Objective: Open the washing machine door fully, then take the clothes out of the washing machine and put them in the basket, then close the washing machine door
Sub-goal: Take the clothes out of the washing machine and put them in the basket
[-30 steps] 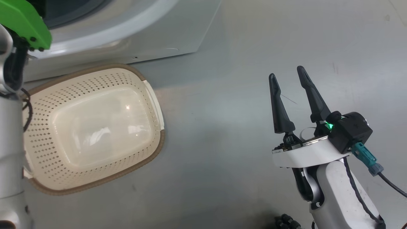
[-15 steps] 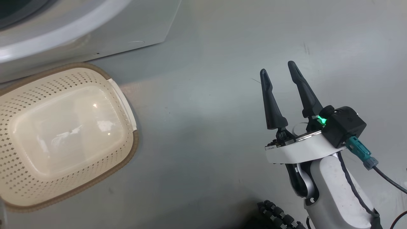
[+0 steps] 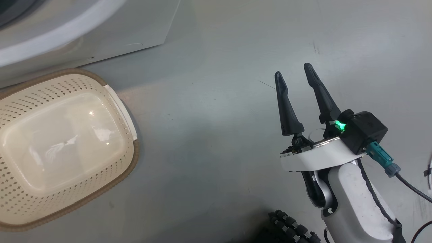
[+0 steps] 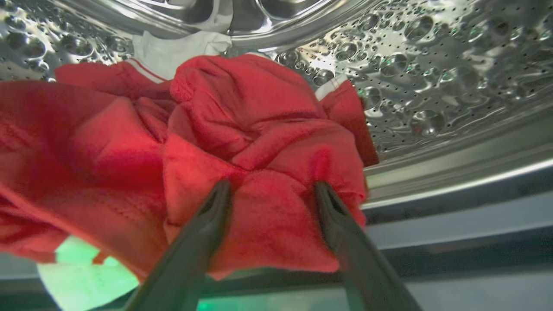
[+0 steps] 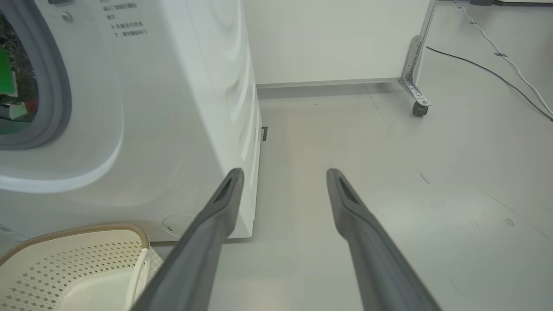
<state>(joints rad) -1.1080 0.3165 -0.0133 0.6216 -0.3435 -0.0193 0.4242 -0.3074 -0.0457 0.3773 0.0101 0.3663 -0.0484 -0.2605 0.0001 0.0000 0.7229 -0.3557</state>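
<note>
Our left fingers [image 4: 203,233] are spread, with tips touching the red clothes [image 4: 242,112] inside the drum [image 4: 432,86]. Our right fingers [image 3: 287,108] are spread above the floor [image 3: 209,118], right of the basket [image 3: 132,158].

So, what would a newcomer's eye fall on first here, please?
The bright red clothes bunched in the steel drum stand out, with the open left pincer straddling a fold. The cream basket sits on the floor before the washing machine; the open right pincer hovers to its right.
</note>
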